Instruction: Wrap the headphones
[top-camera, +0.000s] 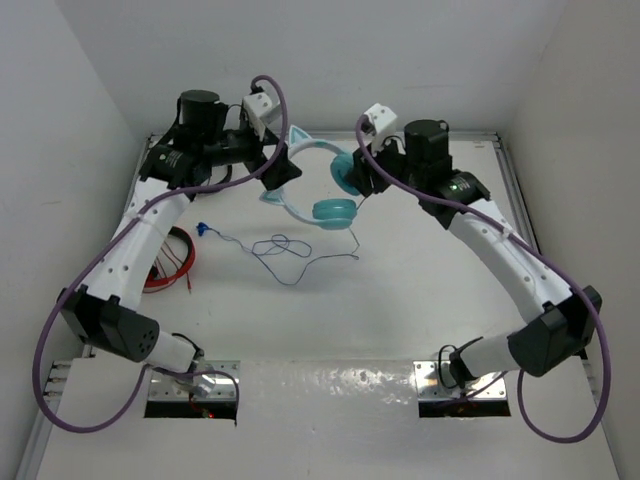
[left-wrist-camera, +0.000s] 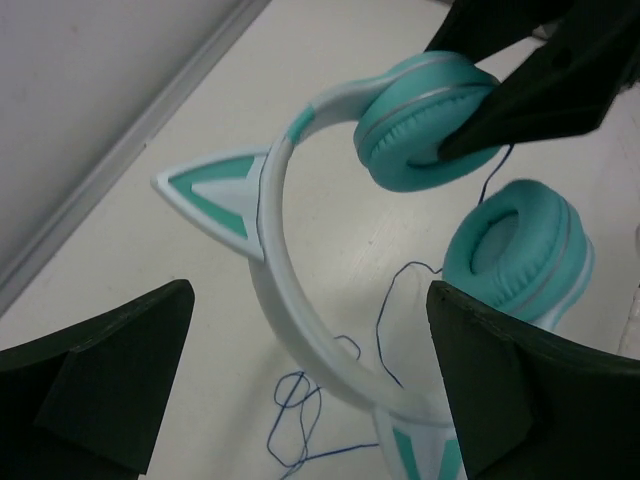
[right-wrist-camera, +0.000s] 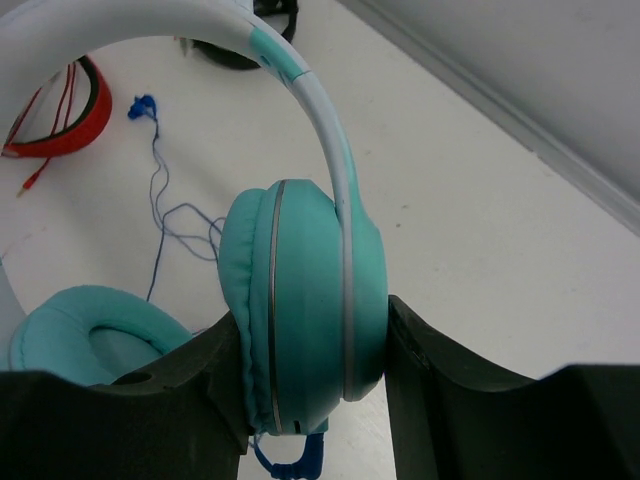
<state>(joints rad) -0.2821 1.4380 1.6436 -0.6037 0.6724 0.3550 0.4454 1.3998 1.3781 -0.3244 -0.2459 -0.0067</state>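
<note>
The teal headphones (top-camera: 312, 185) are at the back middle of the table. My right gripper (top-camera: 356, 178) is shut on one round turquoise earcup (right-wrist-camera: 310, 300), with a finger on each flat side. The other earcup (top-camera: 333, 211) hangs lower beside it. My left gripper (left-wrist-camera: 310, 400) is open, its fingers (left-wrist-camera: 100, 385) straddling the pale headband (left-wrist-camera: 290, 320) just below a cat ear (left-wrist-camera: 215, 195) without touching it. The thin dark cable (top-camera: 290, 262) lies in loose loops on the table and ends at the blue plug (top-camera: 203, 229).
Red headphones (top-camera: 176, 262) with a red cable lie at the left, next to the left arm. A metal rail (top-camera: 500, 140) and white walls bound the back and sides.
</note>
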